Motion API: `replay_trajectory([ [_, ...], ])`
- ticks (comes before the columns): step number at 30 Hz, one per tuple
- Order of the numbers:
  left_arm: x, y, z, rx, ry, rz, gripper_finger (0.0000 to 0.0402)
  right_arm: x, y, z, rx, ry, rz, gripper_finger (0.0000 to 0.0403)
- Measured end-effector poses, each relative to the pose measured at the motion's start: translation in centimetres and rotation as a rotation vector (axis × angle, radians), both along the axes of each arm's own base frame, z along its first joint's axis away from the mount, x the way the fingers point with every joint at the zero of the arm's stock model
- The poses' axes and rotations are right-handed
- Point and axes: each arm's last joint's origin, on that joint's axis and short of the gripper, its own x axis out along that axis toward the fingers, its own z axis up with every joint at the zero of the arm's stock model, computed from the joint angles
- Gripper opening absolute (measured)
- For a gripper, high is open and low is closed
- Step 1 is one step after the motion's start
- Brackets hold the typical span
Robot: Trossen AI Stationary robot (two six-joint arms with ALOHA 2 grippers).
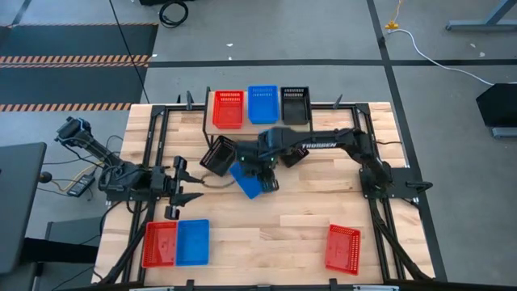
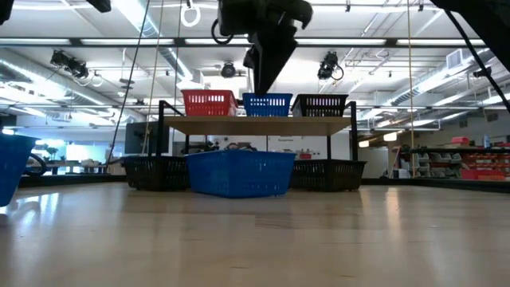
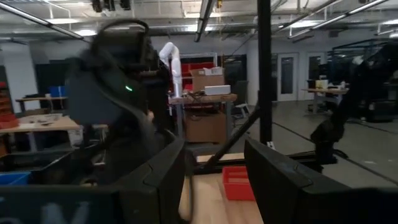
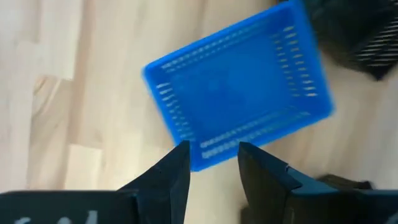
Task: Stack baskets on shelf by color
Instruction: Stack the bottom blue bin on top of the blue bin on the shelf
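Note:
The shelf (image 1: 245, 105) (image 2: 255, 125) stands at the table's far side and carries one red basket (image 1: 228, 108), one blue basket (image 1: 262, 103) and one black basket (image 1: 295, 105), side by side. In front of it a loose blue basket (image 1: 250, 184) (image 2: 241, 173) (image 4: 239, 87) sits flat on the table. Two black baskets (image 1: 218, 153) (image 1: 291, 158) lie to either side of it. My right gripper (image 1: 258, 167) (image 4: 214, 152) hovers open high above this blue basket's rim and touches nothing. My left gripper (image 1: 187, 192) (image 3: 214, 165) waits open at the table's left.
A red basket (image 1: 160, 242) and a blue basket (image 1: 192, 241) lie side by side at the near left corner. Another red basket (image 1: 342, 247) lies near the right near corner. Bare tabletop (image 1: 275, 222) stretches between them. Black frame rails (image 1: 380, 218) run along the table's sides.

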Motion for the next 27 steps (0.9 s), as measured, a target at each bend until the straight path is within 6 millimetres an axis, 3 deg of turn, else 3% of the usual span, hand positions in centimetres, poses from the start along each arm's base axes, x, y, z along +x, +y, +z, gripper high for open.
replay_trajectory([
  [8, 0.1, -0.1, -1.2, -0.053, 0.144, 0.085, 0.0172, -0.7, 3.9, -2.3, 0.012, 0.079, 0.022, 0.014],
  [14, 1.3, -1.0, -0.3, -0.08, 0.322, 0.091, 0.0172, -2.9, 6.1, -4.6, 0.041, 0.157, 0.003, 0.0138],
  [22, 5.3, -3.9, 2.1, 0.016, 0.469, 0.12, 0.0172, -9.7, 7.3, -3.9, 0.085, 0.043, -0.143, 0.0137],
  [27, 7.4, -5.6, 2.4, 0.017, 0.698, 0.099, 0.0172, -14.9, 8.0, -3.7, 0.112, -0.09, -0.279, 0.0137],
])
